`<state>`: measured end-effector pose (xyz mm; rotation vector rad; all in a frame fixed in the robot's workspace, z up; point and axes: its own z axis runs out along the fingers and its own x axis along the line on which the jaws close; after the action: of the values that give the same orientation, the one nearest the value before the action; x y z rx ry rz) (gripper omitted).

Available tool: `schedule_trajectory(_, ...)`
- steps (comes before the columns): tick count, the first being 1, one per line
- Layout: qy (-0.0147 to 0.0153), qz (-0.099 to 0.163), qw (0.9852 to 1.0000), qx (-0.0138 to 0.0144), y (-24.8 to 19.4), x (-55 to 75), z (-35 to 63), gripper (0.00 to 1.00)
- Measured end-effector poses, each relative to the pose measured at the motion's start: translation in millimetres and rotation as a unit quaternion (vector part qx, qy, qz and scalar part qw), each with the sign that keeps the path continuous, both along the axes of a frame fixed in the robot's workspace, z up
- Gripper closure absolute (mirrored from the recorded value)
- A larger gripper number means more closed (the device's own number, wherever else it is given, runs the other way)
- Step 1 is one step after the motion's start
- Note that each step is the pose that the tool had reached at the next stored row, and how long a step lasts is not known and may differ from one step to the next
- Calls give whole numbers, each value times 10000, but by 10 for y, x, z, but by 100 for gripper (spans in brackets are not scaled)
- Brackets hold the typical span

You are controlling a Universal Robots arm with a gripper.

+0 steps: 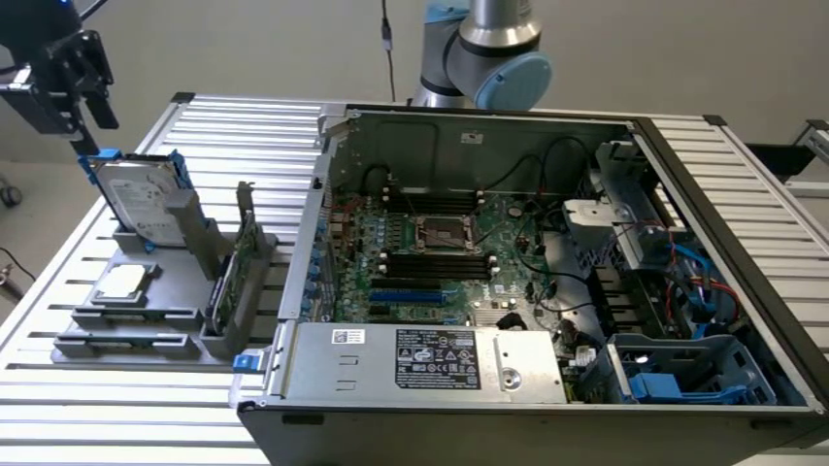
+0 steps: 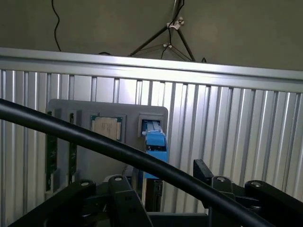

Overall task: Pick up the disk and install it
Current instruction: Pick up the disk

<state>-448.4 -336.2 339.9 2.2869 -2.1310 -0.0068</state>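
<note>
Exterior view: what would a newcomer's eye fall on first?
The open computer case takes up the middle and the exterior view's right, with its green motherboard bare inside. Next, at the exterior view's left, the disk stands upright in a grey holder on the slatted table, and the black tool hangs close above its top edge.

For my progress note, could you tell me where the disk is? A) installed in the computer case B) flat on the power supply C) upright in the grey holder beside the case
C: the disk stands upright in the grey holder, the gripper just above it.
</note>
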Motion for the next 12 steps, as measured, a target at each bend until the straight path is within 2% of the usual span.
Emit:
schedule_trajectory(5, 0, 20, 10000, 0, -18, -15, -92, 40)
schedule_trajectory(12, 0, 52, 10000, 0, -71, -16, -219, 40)
